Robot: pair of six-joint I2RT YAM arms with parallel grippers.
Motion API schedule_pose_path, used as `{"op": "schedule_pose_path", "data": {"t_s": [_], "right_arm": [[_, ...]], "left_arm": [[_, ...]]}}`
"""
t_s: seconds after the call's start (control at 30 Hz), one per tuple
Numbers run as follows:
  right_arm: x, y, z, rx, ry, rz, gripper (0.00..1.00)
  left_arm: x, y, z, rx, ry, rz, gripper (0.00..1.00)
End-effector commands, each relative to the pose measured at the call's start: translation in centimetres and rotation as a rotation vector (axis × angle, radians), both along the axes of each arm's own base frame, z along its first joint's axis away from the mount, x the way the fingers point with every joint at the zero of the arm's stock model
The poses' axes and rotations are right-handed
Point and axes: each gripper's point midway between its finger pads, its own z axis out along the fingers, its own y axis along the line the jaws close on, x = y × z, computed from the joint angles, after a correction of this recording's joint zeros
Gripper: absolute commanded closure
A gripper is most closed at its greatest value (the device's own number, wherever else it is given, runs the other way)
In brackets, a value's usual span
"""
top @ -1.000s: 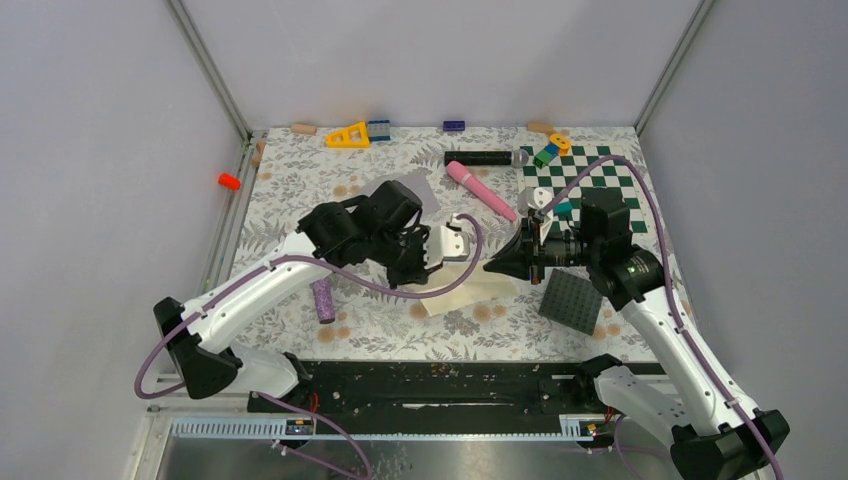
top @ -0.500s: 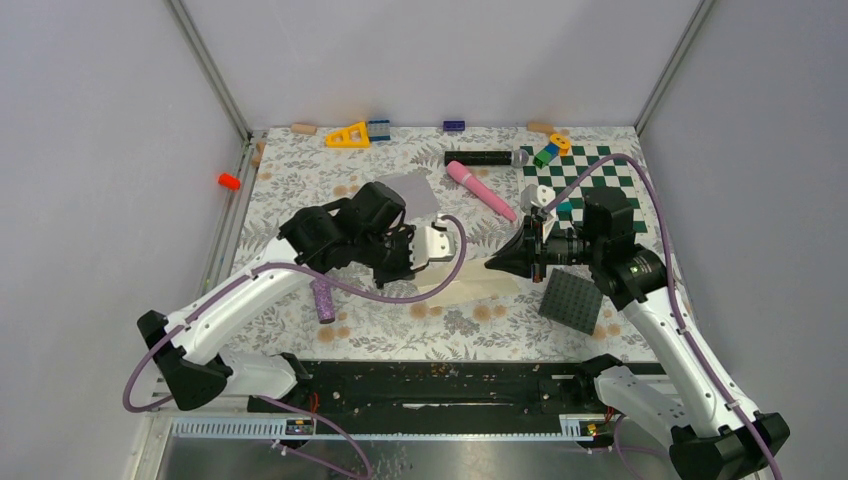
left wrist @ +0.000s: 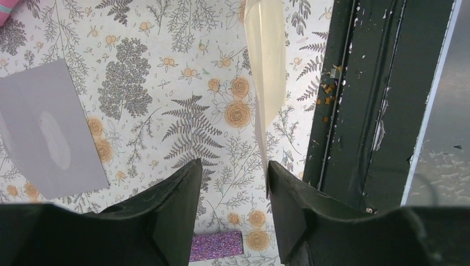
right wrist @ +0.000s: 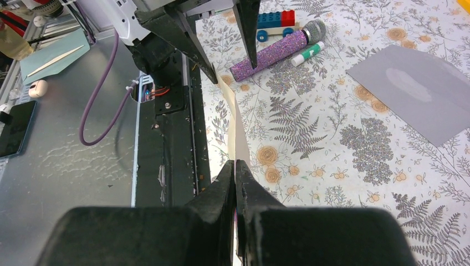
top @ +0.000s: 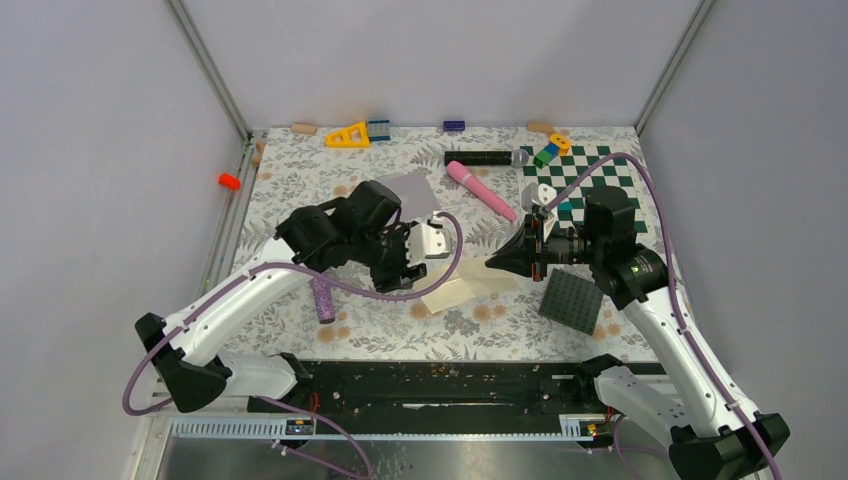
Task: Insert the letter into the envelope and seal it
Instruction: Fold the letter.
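Note:
The tan letter (top: 462,291) hangs edge-up between the two arms, its left end well above the table. My right gripper (top: 490,263) is shut on its right edge; in the right wrist view the sheet (right wrist: 235,119) runs straight out from the closed gripper (right wrist: 234,164). My left gripper (top: 410,276) stands open at the sheet's left end. In the left wrist view the letter (left wrist: 266,61) comes down beside my left gripper's (left wrist: 233,173) right-hand finger, with the gap bare. The grey envelope (top: 411,191) lies flat behind the left arm, also seen in both wrist views (left wrist: 47,133) (right wrist: 415,91).
A purple glitter cylinder (top: 323,300) lies left of the letter. A dark studded plate (top: 572,300) sits under the right arm. The pink cylinder (top: 480,187), a black microphone (top: 487,158), the checkerboard (top: 592,178) and toy blocks (top: 348,135) stand behind. The black rail (top: 450,385) borders the near edge.
The left gripper closed at the letter's left end, then opened. The sheet's left end is still up at the left gripper's finger. The right gripper keeps its hold.

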Motion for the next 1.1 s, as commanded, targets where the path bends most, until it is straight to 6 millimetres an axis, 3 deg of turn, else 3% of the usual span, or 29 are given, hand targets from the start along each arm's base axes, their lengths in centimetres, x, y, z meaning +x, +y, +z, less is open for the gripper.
{"op": "schedule_pose_path", "data": {"t_s": [0.0,0.27,0.7,0.8,0.87,0.9,1.03,1.07], "right_arm": [[0.2,0.0,1.8,0.023,-0.034,-0.003,1.0],[0.3,0.2,1.4,0.027,-0.011,0.0,1.0],[0.7,0.2,1.3,0.024,-0.015,-0.015,1.0],[0.6,0.1,1.4,0.025,-0.023,-0.015,1.0],[0.3,0.1,1.6,0.03,-0.035,-0.009,0.91],[0.1,0.1,1.7,0.032,-0.038,-0.003,0.81],[-1.3,0.0,2.4,0.053,-0.055,0.044,0.27],[-1.7,-0.1,2.5,0.059,-0.051,0.054,0.18]], "left_arm": [[0.6,-1.8,2.6,-0.097,-0.017,0.002,0.5],[1.1,-5.0,3.6,-0.158,0.074,-0.017,0.53],[1.1,-7.3,2.7,-0.14,0.119,-0.024,0.99],[1.2,-7.3,2.9,-0.15,0.113,-0.012,1.0],[1.4,-7.3,3.1,-0.161,0.101,0.006,1.0],[1.6,-7.3,3.3,-0.165,0.093,0.017,1.0],[2.2,-7.1,4.2,-0.195,0.046,0.05,1.0],[2.1,-7.0,4.5,-0.2,0.039,0.049,1.0]]}}
